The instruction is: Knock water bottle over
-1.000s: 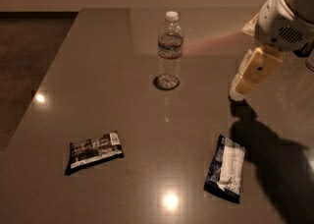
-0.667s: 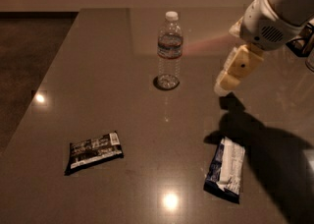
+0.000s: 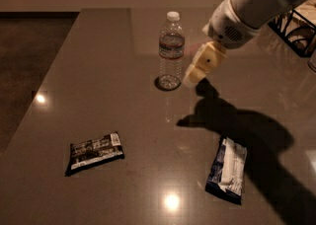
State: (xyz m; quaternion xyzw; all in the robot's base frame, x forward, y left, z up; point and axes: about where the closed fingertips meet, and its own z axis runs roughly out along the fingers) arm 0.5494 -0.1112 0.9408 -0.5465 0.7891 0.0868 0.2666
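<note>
- The worktop (image 3: 98,71) is a wide, dark, glossy slab that carries everything. Ceiling lights reflect off it, and the arm's long shadow lies across its right half.
- The robot arm (image 3: 256,2) reaches in from the upper right. Over the last second it has swung left and downward across the worktop, towards the middle.
- A black wire rack (image 3: 296,26) sits at the far right edge, partly behind the arm and clear of the action.
- The gripper (image 3: 191,77) was well apart from the bottle a second ago. It now hangs just to the right of the bottle's middle. It carries nothing, and it is fully open.
- The water bottle (image 3: 171,54) has not moved. It stands upright, cap on, in the middle of the far half of the worktop.
- Whether the gripper is touching the bottle yet cannot be made out. The approach looks all but finished, and a sideways push to the left should tip the bottle.
- A dark snack packet (image 3: 94,152) lies at the near left and a blue-and-white packet (image 3: 227,169) at the near right. Both are where they were, well away from the bottle.
</note>
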